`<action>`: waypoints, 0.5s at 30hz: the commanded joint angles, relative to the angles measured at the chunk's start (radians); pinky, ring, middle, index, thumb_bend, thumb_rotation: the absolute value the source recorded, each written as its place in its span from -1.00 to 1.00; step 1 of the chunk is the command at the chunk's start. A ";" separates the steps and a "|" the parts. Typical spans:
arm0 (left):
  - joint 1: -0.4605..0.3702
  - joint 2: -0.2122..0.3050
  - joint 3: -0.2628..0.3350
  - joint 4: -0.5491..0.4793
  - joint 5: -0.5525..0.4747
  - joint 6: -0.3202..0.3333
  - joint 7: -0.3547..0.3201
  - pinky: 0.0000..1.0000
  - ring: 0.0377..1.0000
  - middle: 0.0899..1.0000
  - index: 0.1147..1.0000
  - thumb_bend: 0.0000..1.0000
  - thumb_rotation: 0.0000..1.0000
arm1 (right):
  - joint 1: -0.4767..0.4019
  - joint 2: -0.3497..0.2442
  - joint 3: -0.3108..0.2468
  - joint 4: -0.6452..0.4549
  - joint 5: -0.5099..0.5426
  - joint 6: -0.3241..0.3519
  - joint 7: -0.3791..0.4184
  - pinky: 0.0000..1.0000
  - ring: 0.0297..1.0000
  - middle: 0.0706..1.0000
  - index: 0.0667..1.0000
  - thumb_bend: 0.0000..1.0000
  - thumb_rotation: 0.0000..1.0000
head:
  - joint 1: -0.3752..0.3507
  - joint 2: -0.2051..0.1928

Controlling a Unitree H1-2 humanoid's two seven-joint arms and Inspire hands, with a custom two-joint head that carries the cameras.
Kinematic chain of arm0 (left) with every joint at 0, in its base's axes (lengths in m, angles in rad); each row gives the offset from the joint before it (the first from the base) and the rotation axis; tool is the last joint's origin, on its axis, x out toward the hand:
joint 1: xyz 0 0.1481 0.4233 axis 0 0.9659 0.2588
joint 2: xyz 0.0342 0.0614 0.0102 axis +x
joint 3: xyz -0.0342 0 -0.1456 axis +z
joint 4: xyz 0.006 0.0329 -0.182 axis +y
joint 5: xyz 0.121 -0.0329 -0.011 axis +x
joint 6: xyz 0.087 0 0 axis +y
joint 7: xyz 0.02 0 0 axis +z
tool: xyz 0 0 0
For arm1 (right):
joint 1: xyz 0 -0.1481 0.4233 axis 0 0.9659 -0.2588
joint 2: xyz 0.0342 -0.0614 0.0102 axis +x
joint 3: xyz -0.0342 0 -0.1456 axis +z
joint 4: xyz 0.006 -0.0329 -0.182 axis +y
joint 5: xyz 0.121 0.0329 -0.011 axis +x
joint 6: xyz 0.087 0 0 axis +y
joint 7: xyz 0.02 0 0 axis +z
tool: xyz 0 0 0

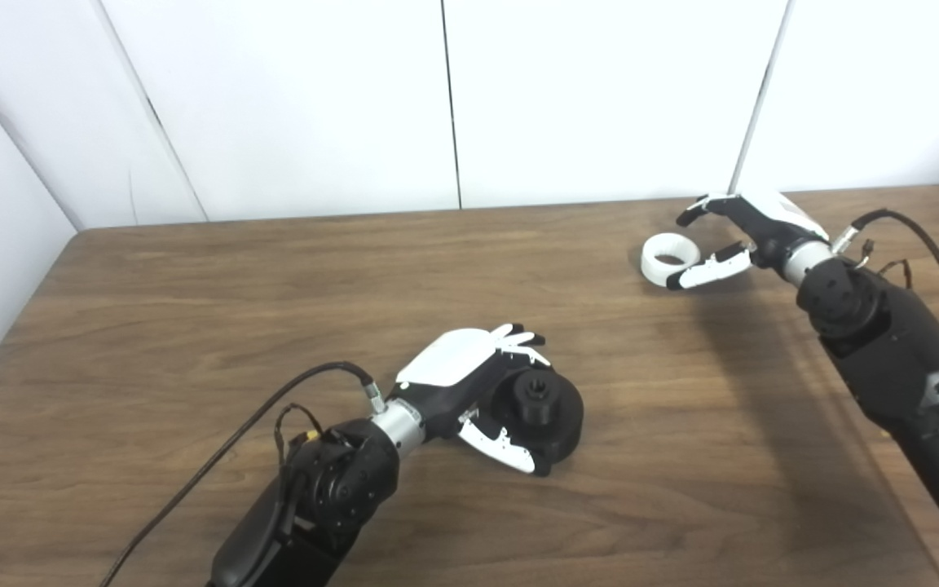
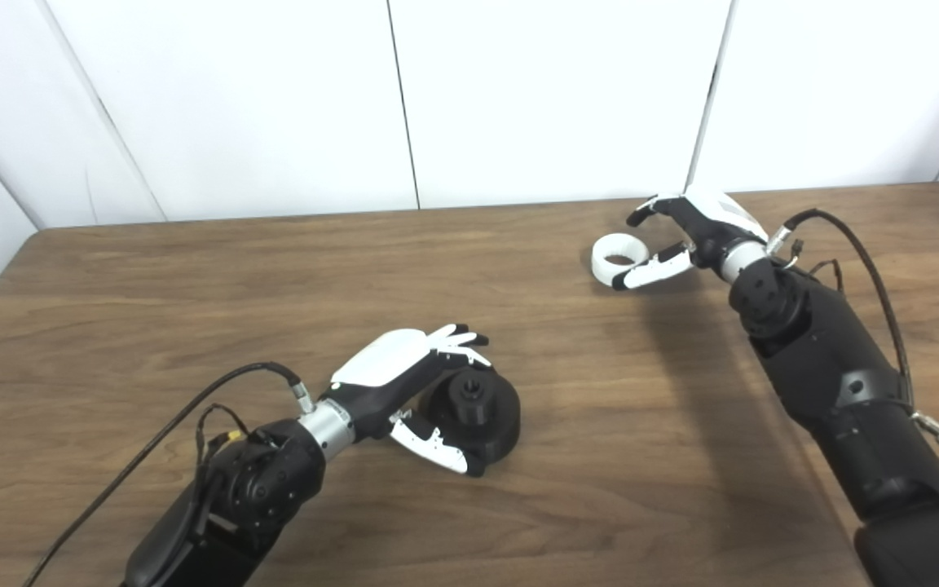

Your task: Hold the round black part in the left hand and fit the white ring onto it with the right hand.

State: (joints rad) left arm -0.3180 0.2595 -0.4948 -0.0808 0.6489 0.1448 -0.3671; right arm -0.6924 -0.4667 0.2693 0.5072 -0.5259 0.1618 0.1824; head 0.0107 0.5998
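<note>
While reaching toward the white ring (image 1: 669,258) at the far right of the table (image 1: 192,326), right hand (image 1: 742,232) spread, fingers apart, thumb tip touching or just beside the ring's near edge, nothing gripped yet. Ring lying flat, hole facing up, directly to the left of that hand, well apart from the other arm. Nearer the front, left hand (image 1: 478,383) cupped around the round black part (image 1: 547,408), fingers over its far side and thumb along its near side; lifted or only wrapped, cannot tell, part seemingly resting on the wood, hub pointing up. Likely next: closing on the ring, then carrying it left and toward the front to the hub.
</note>
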 commanded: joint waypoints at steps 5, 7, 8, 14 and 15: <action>0.003 0.005 -0.012 0.025 0.009 0.002 -0.025 0.79 1.00 0.88 0.32 0.81 -0.32 | -0.073 0.002 0.003 0.017 -0.007 -0.028 -0.014 0.88 0.98 0.84 0.48 0.77 -0.33 | -0.001 0.000; 0.003 0.004 -0.012 0.027 0.010 -0.001 -0.022 0.77 1.00 0.88 0.31 0.82 -0.31 | -0.074 0.006 0.005 0.021 -0.007 -0.028 -0.015 0.87 0.98 0.84 0.49 0.77 -0.32 | -0.001 0.000; 0.004 0.004 -0.012 0.028 0.010 -0.002 -0.021 0.76 0.99 0.87 0.31 0.82 -0.31 | -0.074 0.009 0.006 0.022 -0.007 -0.026 -0.016 0.88 0.98 0.84 0.49 0.76 -0.33 | 0.000 -0.001; 0.006 0.004 -0.013 0.026 0.007 -0.001 -0.025 0.78 1.00 0.88 0.32 0.82 -0.30 | -0.084 0.015 0.010 0.050 -0.007 -0.034 -0.019 0.88 0.99 0.85 0.50 0.74 -0.34 | 0.000 -0.003; 0.007 0.003 -0.013 0.027 0.007 -0.003 -0.023 0.78 1.00 0.88 0.32 0.82 -0.30 | -0.086 0.015 0.010 0.056 -0.007 -0.036 -0.020 0.89 0.99 0.86 0.50 0.74 -0.33 | 0.003 -0.005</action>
State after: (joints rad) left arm -0.3180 0.2582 -0.4949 -0.0787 0.6499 0.1423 -0.3647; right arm -0.7021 -0.4395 0.2865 0.5700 -0.5301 0.1598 0.1821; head 0.0138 0.5937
